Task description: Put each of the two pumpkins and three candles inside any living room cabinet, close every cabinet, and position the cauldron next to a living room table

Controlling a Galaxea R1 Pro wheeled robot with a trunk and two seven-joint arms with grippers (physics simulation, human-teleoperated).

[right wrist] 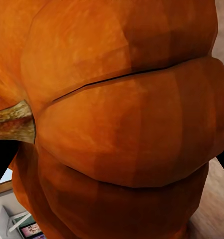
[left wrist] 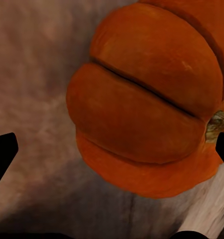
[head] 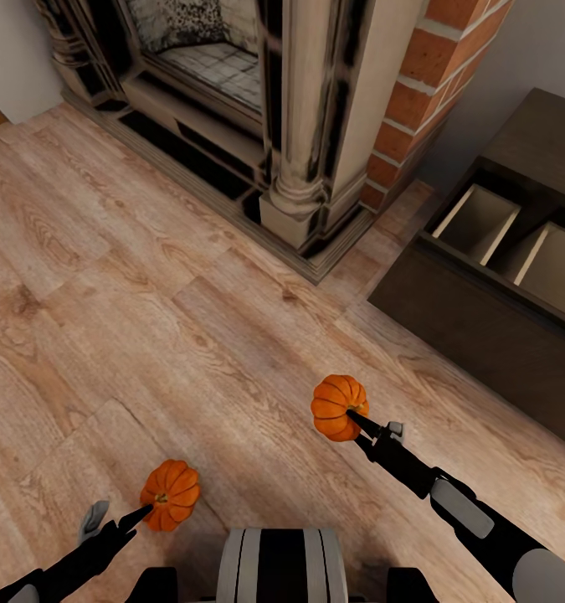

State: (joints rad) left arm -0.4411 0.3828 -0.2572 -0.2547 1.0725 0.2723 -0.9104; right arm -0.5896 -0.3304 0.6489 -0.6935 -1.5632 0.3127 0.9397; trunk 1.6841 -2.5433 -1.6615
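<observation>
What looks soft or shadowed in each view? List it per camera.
Head view: fireplace smeared, floor grain sharp. Left wrist view: floor blurred behind the ribbed orange pumpkin. Right wrist view: the other orange pumpkin shaded on its lower ribs, its stem soft.

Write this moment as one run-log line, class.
left gripper: open at left pumpkin | right gripper: shut on right pumpkin | cabinet: drawer open, ahead right | only right pumpkin above floor

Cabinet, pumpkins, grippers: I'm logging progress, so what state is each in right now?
Cabinet: drawer pulled open, its compartments bare.
Left pumpkin: resting on the floor at the open left gripper.
Right pumpkin: held above the floor by the right gripper.
Neither pumpkin is in the cabinet yet.
</observation>
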